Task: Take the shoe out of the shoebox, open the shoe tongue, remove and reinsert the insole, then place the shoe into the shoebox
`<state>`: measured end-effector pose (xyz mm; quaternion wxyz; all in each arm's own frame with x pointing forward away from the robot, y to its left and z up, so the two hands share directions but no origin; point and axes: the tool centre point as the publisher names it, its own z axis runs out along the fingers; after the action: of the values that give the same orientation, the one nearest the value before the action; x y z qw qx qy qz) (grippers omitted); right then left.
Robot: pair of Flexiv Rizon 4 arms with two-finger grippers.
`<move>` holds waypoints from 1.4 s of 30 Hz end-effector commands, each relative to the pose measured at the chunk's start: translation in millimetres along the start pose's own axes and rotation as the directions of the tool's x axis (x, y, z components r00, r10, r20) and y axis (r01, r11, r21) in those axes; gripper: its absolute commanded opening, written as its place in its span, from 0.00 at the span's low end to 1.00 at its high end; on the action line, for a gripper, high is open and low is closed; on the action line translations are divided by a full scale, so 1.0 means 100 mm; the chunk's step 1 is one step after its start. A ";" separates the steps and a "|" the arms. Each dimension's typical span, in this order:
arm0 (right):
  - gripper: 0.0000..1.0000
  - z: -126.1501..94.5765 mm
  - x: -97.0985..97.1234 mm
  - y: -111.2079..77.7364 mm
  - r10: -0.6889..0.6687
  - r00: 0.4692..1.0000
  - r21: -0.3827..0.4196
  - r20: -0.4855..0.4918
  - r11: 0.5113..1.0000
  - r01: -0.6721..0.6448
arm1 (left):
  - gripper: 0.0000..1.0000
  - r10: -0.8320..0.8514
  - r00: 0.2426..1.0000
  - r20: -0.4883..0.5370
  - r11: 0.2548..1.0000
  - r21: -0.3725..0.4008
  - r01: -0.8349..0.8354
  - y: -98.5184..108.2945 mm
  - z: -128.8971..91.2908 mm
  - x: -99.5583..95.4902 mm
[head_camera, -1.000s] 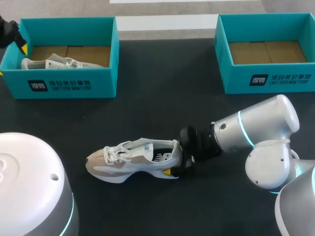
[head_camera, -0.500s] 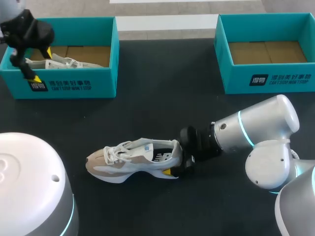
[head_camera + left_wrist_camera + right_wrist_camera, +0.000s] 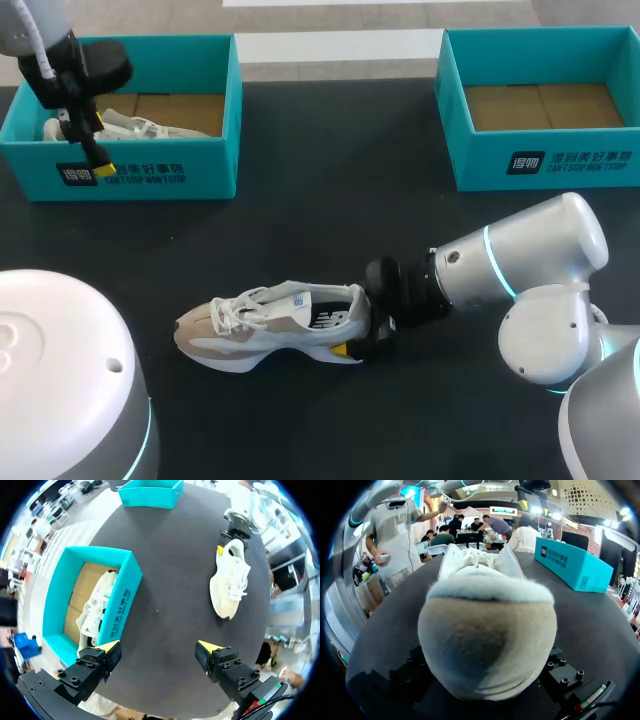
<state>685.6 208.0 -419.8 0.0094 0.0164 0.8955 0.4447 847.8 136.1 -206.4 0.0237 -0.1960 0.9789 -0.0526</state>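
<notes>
Teal box (image 3: 150,175) now lies under the wide-open, empty left gripper (image 3: 157,646), swung in likely to take the shoe (image 3: 275,322) in the box; right gripper (image 3: 365,335) at its heel, grip unseen.

A cream-and-beige running shoe (image 3: 272,325) with white laces and a thick white sole stands upright on its sole near the middle of the dark worktop (image 3: 330,200). Its toe points to the robot's left, and its padded heel to the right is clasped by the right tool (image 3: 352,322). Its collar gapes upward and a white logo marks the dark insole inside. At the far left stands an open teal cardboard shoebox (image 3: 150,172) with a brown floor. A second pale shoe (image 3: 140,128) lies in it lengthwise along the near wall. A matching teal shoebox (image 3: 560,165) sits at the far right, showing its brown floor. Both boxes are well apart from the running shoe.
</notes>
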 end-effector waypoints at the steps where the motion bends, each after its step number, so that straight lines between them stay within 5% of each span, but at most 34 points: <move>1: 0.00 0.03 0.03 -0.01 -0.001 1.000 0.001 0.003 1.000 0.001 | 1.00 -0.477 0.877 -0.055 0.878 0.015 0.479 -0.01 0.01 -0.02; 6: 0.00 0.03 0.03 -0.01 -0.001 1.000 0.001 0.003 1.000 0.001 | 1.00 -0.477 0.877 -0.055 0.878 0.015 0.479 -0.01 0.01 -0.02; 12: 0.00 0.03 0.03 -0.01 -0.001 1.000 0.001 0.003 1.000 0.001 | 1.00 -0.702 0.709 0.062 0.711 0.007 0.703 -0.20 0.13 0.10; 21: 0.00 0.03 0.03 -0.01 -0.001 1.000 0.001 0.003 1.000 0.001 | 1.00 -0.864 0.503 0.020 0.503 0.070 0.861 -0.35 0.06 0.53; 27: 0.00 0.03 0.03 -0.01 -0.001 1.000 0.001 0.003 1.000 0.001 | 1.00 -0.926 0.367 0.084 0.375 0.113 0.920 -0.40 0.08 0.77; 42: 0.00 0.03 0.03 -0.01 -0.001 1.000 0.001 0.003 1.000 0.001 | 1.00 -0.920 0.382 0.089 0.386 0.028 0.922 -0.92 0.49 1.53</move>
<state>685.6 208.0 -419.9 0.0094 0.0164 0.8955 0.4447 741.4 2.6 -240.8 0.0234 -0.7062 0.7060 -0.0481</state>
